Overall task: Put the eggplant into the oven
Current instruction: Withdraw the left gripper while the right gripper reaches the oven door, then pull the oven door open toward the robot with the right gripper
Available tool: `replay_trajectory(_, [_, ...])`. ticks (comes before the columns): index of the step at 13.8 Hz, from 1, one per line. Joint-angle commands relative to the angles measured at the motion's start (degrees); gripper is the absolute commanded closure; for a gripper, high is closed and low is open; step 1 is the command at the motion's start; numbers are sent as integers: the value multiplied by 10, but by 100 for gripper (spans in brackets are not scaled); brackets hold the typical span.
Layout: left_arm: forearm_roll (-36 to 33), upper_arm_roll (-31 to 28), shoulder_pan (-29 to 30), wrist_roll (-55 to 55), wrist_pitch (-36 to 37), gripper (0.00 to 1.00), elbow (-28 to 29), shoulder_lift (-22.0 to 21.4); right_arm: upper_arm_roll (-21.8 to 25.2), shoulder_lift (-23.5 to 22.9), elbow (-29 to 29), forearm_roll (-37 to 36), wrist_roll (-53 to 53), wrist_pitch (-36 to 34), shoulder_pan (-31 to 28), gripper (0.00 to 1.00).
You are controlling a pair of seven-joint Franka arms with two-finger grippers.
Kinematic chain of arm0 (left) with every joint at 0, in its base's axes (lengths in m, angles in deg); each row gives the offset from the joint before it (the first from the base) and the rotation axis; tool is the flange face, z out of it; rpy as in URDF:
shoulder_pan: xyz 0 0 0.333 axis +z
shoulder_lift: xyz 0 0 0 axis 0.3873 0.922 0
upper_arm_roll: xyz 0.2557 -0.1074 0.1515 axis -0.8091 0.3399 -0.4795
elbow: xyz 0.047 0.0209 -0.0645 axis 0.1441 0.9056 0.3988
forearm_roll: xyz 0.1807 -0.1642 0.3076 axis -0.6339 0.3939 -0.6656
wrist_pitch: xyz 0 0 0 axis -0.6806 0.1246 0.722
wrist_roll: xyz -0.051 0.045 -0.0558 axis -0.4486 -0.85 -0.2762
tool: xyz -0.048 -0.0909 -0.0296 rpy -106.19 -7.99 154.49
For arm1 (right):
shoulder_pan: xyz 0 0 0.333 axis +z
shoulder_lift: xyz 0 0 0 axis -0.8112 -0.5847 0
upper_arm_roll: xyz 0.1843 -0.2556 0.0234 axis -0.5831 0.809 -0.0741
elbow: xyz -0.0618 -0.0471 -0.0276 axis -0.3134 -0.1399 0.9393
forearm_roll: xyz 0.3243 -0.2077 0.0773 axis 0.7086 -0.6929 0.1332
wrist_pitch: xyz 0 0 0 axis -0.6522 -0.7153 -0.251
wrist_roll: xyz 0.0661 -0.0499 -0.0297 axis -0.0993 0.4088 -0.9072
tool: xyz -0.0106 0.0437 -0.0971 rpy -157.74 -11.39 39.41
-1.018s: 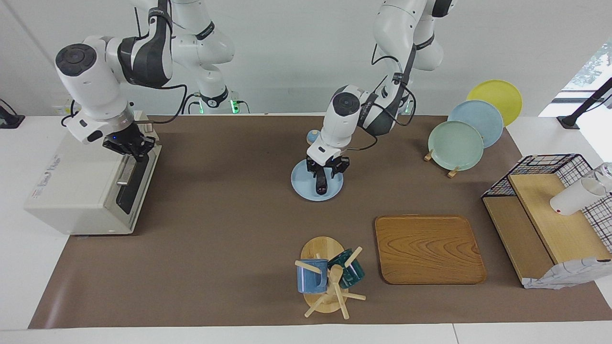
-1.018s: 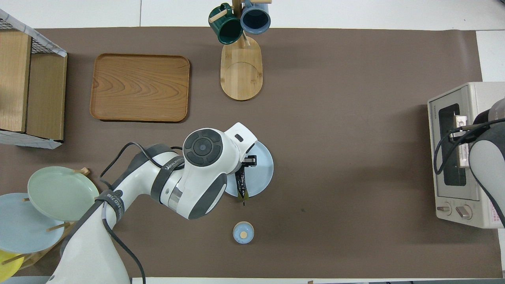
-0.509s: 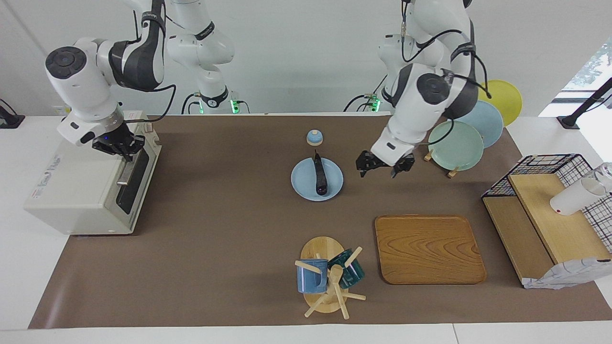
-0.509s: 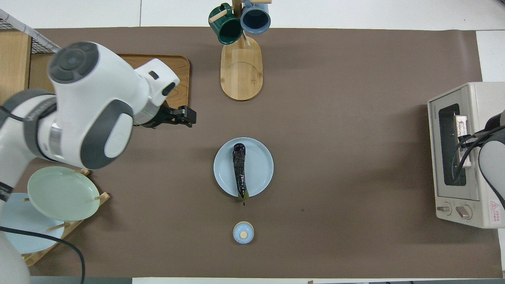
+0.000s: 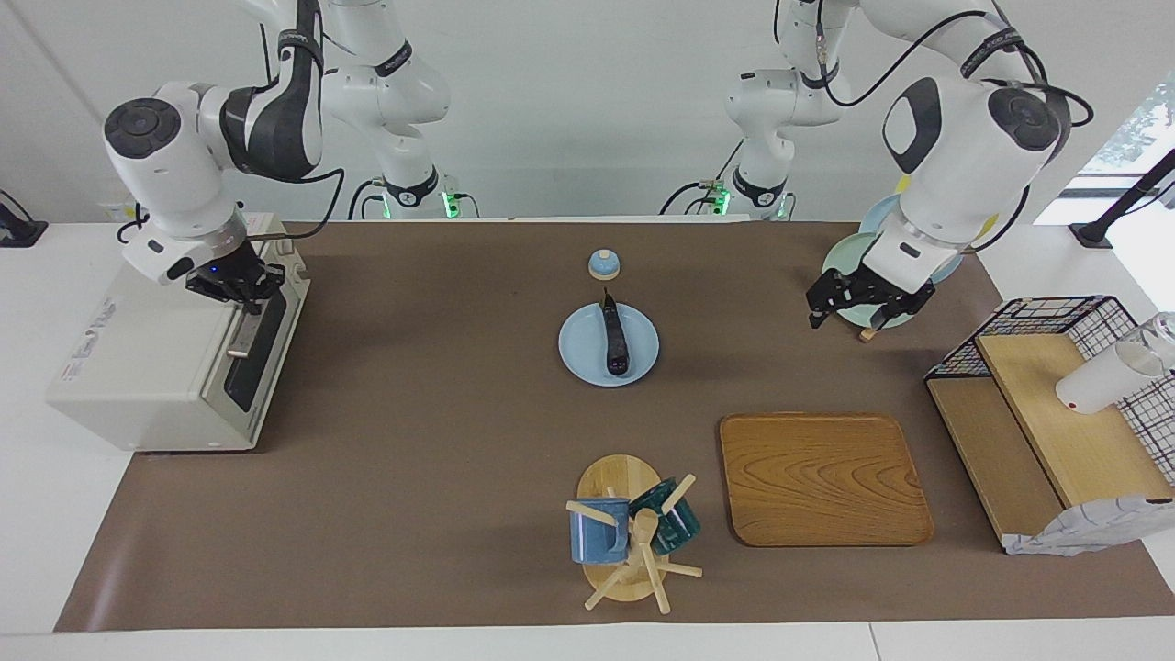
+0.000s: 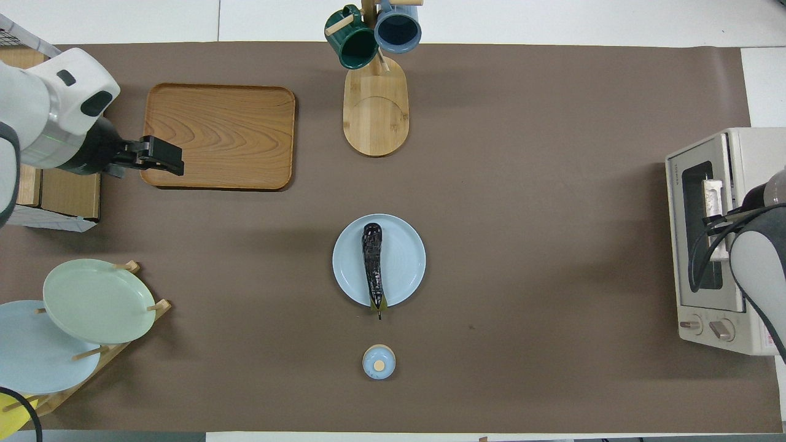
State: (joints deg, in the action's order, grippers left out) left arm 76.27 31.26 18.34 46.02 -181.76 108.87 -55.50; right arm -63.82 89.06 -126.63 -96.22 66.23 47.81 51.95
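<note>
At the right arm's end of the worktop, the boxy cream-white toaster oven (image 5: 170,367) stands with its door slightly ajar; the right gripper (image 5: 240,289), jaws closed, is at its handle. Mid-worktop, the glossy dark eggplant (image 5: 614,337) lies on a pale blue plate (image 5: 643,353), unmoved. The left gripper (image 5: 867,308) hangs wide, empty. Oven interior unseen.

My robotics lab — two white arms bolted to my white table (image 5: 37,514), brown mat (image 5: 441,441), bare white wall (image 5: 569,110) — staged with kitchen props.
</note>
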Motion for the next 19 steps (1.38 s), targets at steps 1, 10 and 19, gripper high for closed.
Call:
replay_trajectory(1, [-62, 4, 4, 11, 50, 0, -12, -29, -1, -9, -34, 1, 25, 50, 16, 100])
replay_trajectory(10, [-49, 2, -1, -2, 114, 0, 5, -81, -4, -39, -118, 77, 74, 189, 44, 100])
replay_trajectory(19, [-38, 1, 10, 10, 87, 0, 16, -73, -6, -67, -139, 111, 101, 245, 68, 100])
